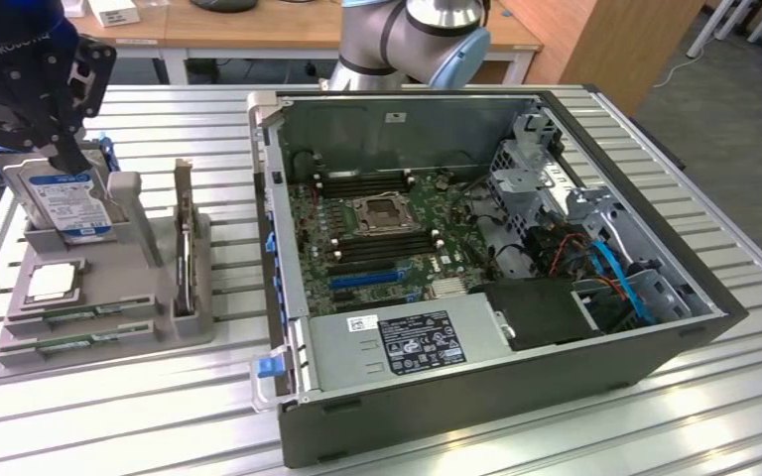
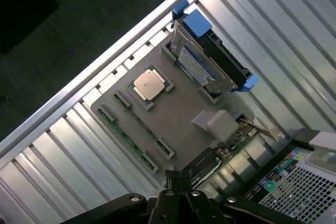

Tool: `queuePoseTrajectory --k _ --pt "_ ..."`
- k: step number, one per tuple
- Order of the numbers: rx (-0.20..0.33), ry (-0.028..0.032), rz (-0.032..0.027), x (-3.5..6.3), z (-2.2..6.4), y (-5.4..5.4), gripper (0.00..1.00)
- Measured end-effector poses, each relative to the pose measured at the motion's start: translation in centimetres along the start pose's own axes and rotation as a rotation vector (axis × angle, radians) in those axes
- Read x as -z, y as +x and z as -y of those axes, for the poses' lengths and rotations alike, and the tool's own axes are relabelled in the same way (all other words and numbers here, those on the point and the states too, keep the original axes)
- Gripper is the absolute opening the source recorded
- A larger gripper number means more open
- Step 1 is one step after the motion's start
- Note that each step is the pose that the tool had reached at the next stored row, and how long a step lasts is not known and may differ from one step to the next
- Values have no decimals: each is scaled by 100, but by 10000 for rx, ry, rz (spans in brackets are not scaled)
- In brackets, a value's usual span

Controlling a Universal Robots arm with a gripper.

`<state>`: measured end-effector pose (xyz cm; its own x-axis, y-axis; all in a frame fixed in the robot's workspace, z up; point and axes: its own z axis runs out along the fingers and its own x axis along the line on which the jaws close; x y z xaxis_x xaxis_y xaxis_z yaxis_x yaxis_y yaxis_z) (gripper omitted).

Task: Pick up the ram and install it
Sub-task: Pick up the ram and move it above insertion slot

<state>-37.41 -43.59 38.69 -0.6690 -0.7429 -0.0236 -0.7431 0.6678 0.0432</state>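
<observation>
Where the slatted aluminium table fills most of the exterior view, a wooden desk stands beyond its far edge, and dark floor shows past the table's rim in the wrist view. An open computer case lies on its side on the exterior view's right, motherboard facing up. On the exterior view's left sits a grey holder. It carries a blue-labelled hard drive standing upright at its far end, a square silver processor lying flat nearer, and an expansion card on edge along its right side.

The robot arm rises at the table's far side and is cut off by the picture's edge. The dark gripper hangs over the holder's far end, in front of the hard drive, hiding part of the drive's top. Its upper body also runs out of the picture. In the wrist view its fingers are pressed together with nothing between them.

The ram rests in the nearest slot of the holder, well apart from the gripper. It is a long, narrow green strip set lengthwise between grey end clips. A second stick lies parallel just beyond it, between it and the processor. The chips on the ram are too small to make out.
</observation>
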Motion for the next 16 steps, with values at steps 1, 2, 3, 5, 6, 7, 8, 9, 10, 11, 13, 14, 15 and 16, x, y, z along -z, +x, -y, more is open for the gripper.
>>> queuePoseTrajectory --k 1,2,3,5,6,7,8,9,10,11,13,14,15,16 --pt "180 -4 -8 -1 0 0 11" --pt "360 -8 -16 -3 0 0 11" --pt "540 -13 -24 -4 0 0 11" --pt "914 -22 -40 -7 0 0 11" --pt "1094 -26 -48 -8 0 0 11" --pt "1274 -30 -55 -9 0 0 11" --pt "1454 -35 -63 -10 0 0 11" --pt "1633 -39 -71 -12 1 0 11" --pt "1824 -43 -79 -13 1 0 11" --pt "2003 -47 -86 -15 0 0 11" --pt "2362 -56 -103 -17 0 0 11" --pt "2542 -60 -110 -18 1 0 11" --pt "2722 -64 -119 -19 1 0 11" --pt "2918 -69 -127 -20 1 0 11"
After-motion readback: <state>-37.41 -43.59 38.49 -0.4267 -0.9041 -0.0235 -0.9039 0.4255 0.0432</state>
